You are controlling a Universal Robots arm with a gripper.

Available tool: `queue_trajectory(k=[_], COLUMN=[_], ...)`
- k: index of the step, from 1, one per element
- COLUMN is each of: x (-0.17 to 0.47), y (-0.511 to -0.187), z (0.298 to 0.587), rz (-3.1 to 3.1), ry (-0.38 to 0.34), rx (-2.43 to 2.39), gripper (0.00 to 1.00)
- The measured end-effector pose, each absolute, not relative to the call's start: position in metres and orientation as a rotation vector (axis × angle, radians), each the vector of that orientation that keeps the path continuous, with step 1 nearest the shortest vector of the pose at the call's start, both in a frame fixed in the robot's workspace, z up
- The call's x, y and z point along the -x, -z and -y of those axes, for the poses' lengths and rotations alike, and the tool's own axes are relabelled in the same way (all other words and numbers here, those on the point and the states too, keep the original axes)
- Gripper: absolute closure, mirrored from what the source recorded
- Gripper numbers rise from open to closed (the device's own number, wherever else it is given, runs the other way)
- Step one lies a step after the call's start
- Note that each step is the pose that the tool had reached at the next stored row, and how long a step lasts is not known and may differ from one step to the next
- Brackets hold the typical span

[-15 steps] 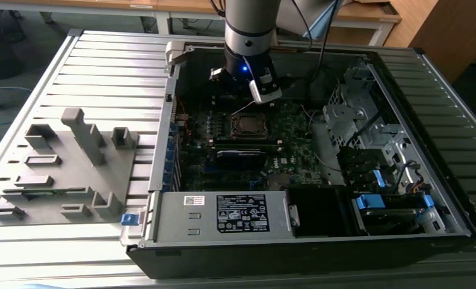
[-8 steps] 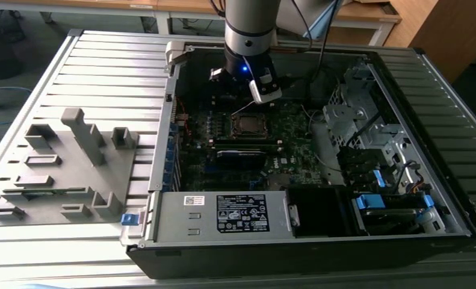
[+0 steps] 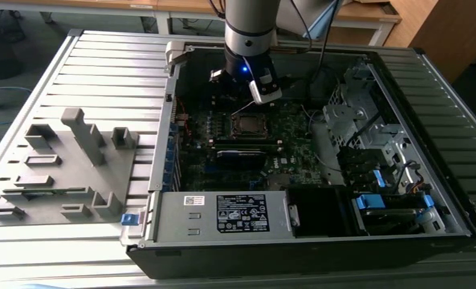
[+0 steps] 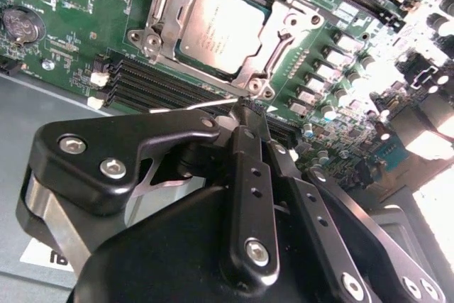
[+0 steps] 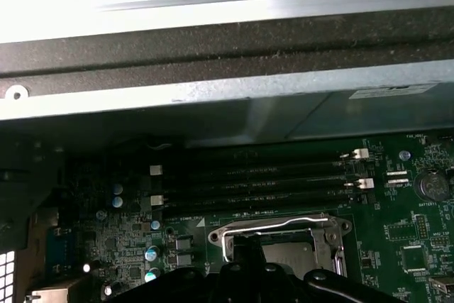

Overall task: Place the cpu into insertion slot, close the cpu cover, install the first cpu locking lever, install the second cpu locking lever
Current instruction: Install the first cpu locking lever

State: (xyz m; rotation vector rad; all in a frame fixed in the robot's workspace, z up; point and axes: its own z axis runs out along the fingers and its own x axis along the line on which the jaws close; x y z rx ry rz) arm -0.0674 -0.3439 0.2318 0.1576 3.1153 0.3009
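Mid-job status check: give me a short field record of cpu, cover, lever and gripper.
cpu: seated, metal top showing
cpu cover: down, framing the cpu
locking lever: thin wire, lifted, its end at the gripper
gripper: jaws shut at the lever's end, apparently gripping it
arm: reaching into the open computer case

One cpu was counted, and one cpu cover. Black memory slots were there, on both sides of the cpu, plus one coin battery. One open computer case and one grey fixture block made the tally.
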Motion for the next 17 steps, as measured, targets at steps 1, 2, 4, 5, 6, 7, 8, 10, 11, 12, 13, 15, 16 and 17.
queue_trajectory(k=[1, 2, 4, 5, 6, 7, 8, 10, 11, 12, 13, 15, 16, 17], x=[0.0674, 0.0674, 0.0673, 0.0673, 0.0672, 0.0670, 0.0667, 0.0661, 0.0657, 0.0653, 0.0648, 0.0638, 0.0637, 0.0637], y=[-0.2317, -0.2317, -0.2313, -0.2312, -0.2311, -0.2309, -0.2307, -0.2304, -0.2302, -0.2301, -0.2300, -0.2298, -0.2297, -0.2297], z=[0.3436, 0.3432, 0.3426, 0.3421, 0.3416, 0.3405, 0.3397, 0.3383, 0.3376, 0.3371, 0.3365, 0.3359, 0.3359, 0.3359], rz=[-3.115, -3.115, -3.115, -3.115, -3.115, -3.115, -3.115, -3.115, -3.115, -3.115, -3.115, -3.115, -3.115, -3.115], ry=[-0.301, -0.301, -0.301, -0.301, -0.301, -0.301, -0.301, -0.301, -0.301, -0.301, -0.301, -0.301, -0.301, -0.301], rx=[-0.158, -0.158, -0.158, -0.158, -0.158, -0.158, -0.158, -0.158, -0.158, -0.158, -0.158, -0.158, -0.158, -0.158], gripper=[0.89, 0.89, 0.89, 0.89, 0.89, 0.89, 0.89, 0.89, 0.89, 0.89, 0.89, 0.89, 0.89, 0.89])
